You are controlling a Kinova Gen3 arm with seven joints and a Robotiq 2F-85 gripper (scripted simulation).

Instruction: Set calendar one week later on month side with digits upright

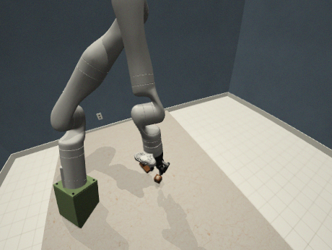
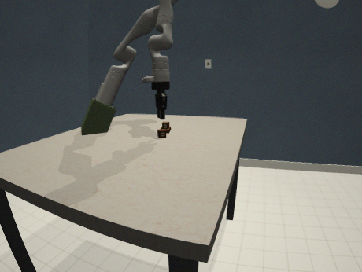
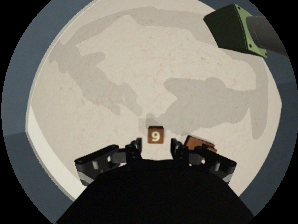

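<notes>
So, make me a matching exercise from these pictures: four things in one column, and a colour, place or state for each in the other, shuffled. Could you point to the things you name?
Things
1. The hand (image 1: 162, 171) (image 2: 161, 117) (image 3: 156, 144)
2. The cube marked 9 (image 1: 157, 178) (image 2: 161, 134) (image 3: 156, 135)
3. The base block (image 1: 86, 204) (image 2: 98, 118) (image 3: 229, 30)
4. The table (image 1: 216, 217) (image 2: 157, 177) (image 3: 150, 60)

Descriptions
A. Green, under the foot of the arm
B. Pale on top, with dark legs
C. Above the tabletop, fingers apart, holding nothing
D. Brown, its pale digit facing the wrist view

Right pairs: 1-C, 2-D, 3-A, 4-B
</notes>
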